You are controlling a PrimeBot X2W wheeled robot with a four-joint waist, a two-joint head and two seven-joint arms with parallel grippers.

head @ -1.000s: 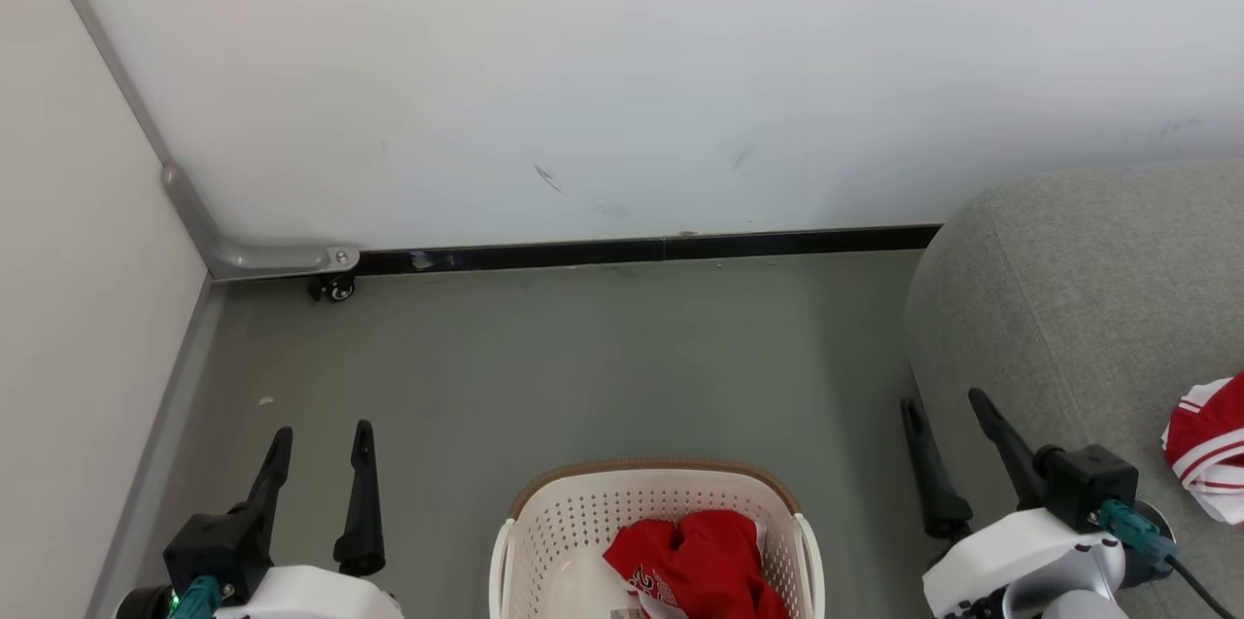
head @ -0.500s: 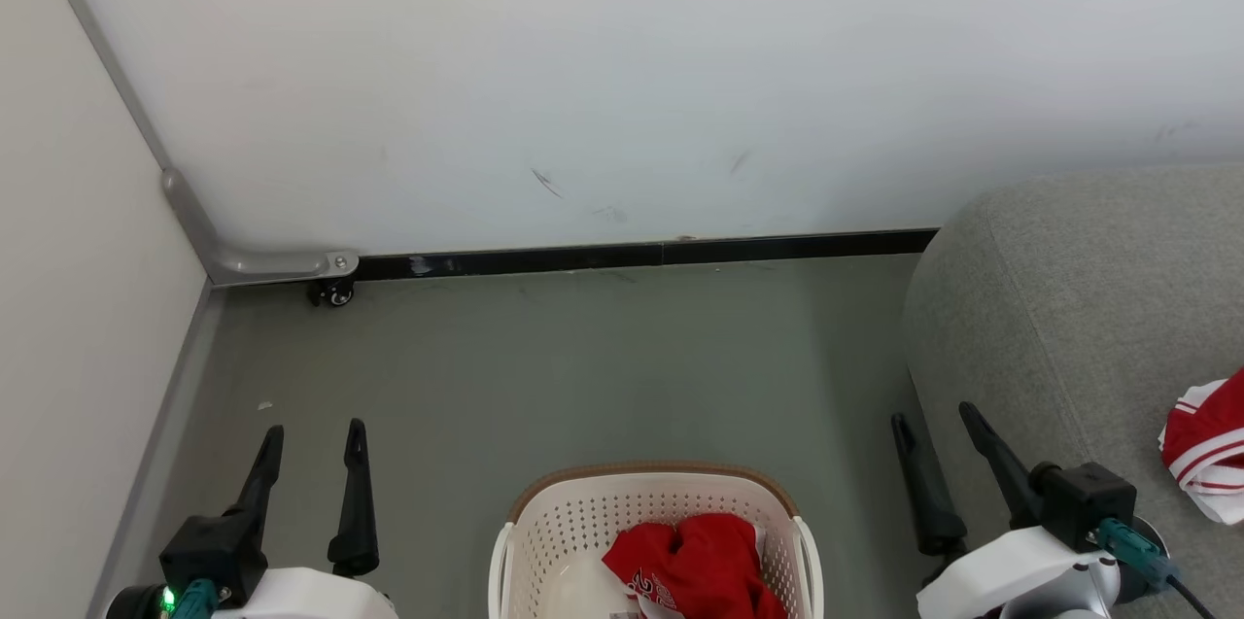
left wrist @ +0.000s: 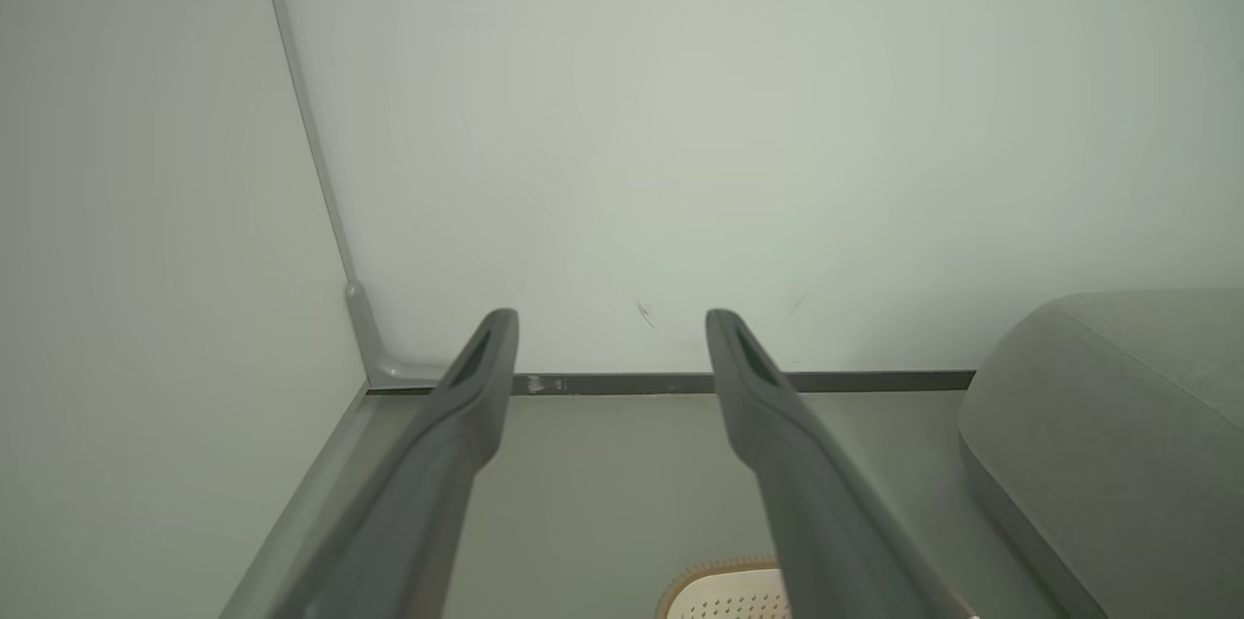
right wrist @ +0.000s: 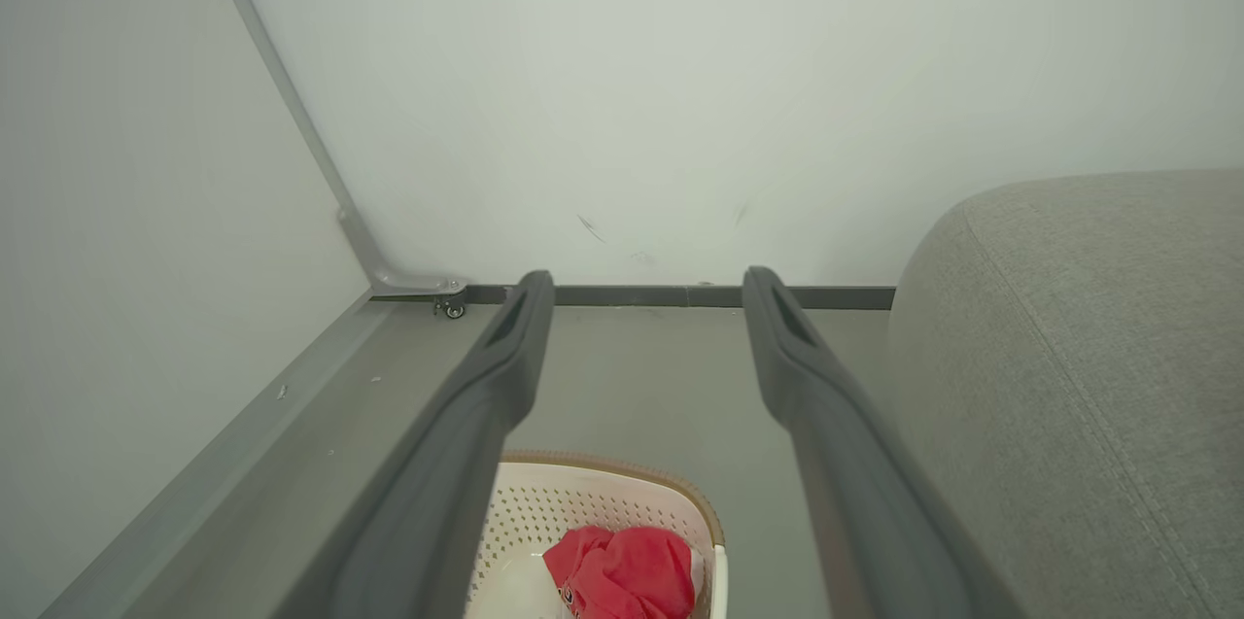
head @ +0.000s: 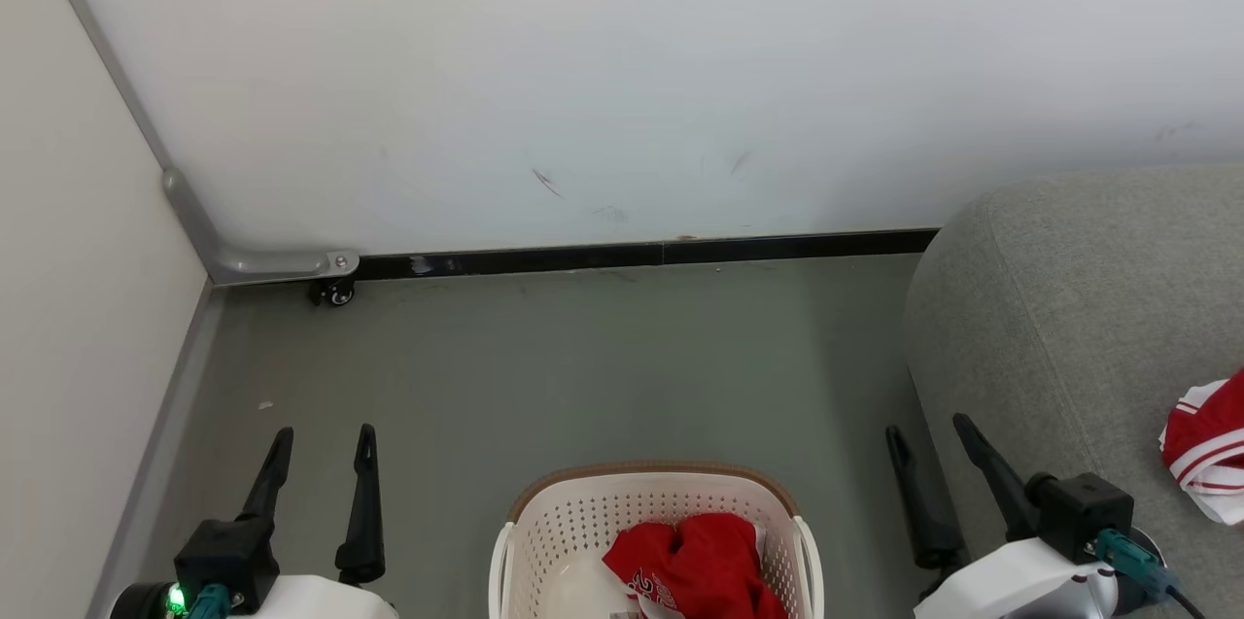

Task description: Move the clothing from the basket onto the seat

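Clothing (a red jersey) lies in the basket at six o'clock; another jersey rests on the seat at three. We hold both jaws wide and empty.

Left hand, right hand: spread, empty.

Bare staged room: white partition walls on a caster, grey seat, laundry basket.
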